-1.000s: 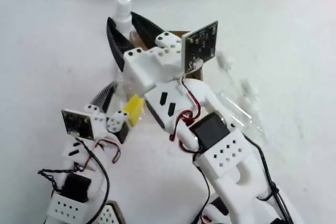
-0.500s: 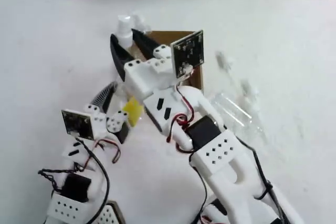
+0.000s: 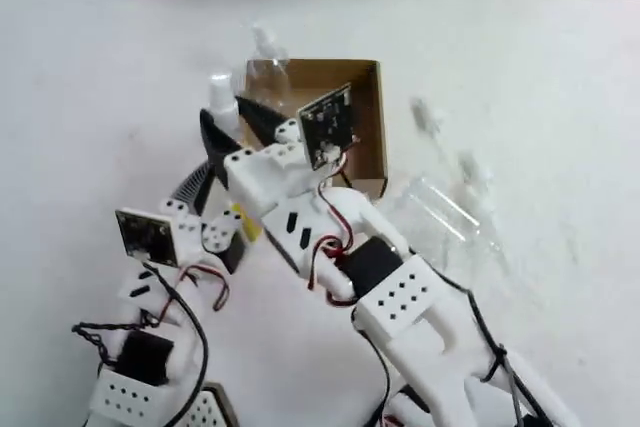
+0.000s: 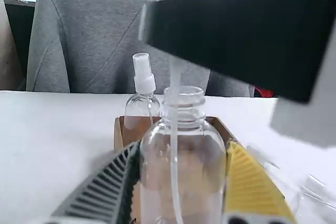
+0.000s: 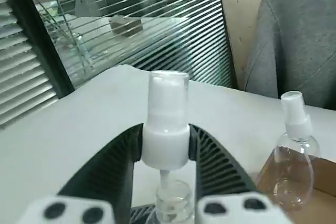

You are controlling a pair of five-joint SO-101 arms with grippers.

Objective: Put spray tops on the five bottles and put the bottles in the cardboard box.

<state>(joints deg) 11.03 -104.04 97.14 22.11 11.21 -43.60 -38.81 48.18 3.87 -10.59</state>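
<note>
While your right gripper (image 5: pixel 166 134) pinches the spray top (image 5: pixel 168 93) by its collar, the left gripper (image 4: pixel 182 153) clamps the clear bottle (image 4: pixel 181 121), likely light and slippery, about 9 o'clock of the cardboard box (image 3: pixel 378 127); keep hold at its belly.

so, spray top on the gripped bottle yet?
Off: spray top hangs above the open neck of the bottle, only its tube inside.
</note>
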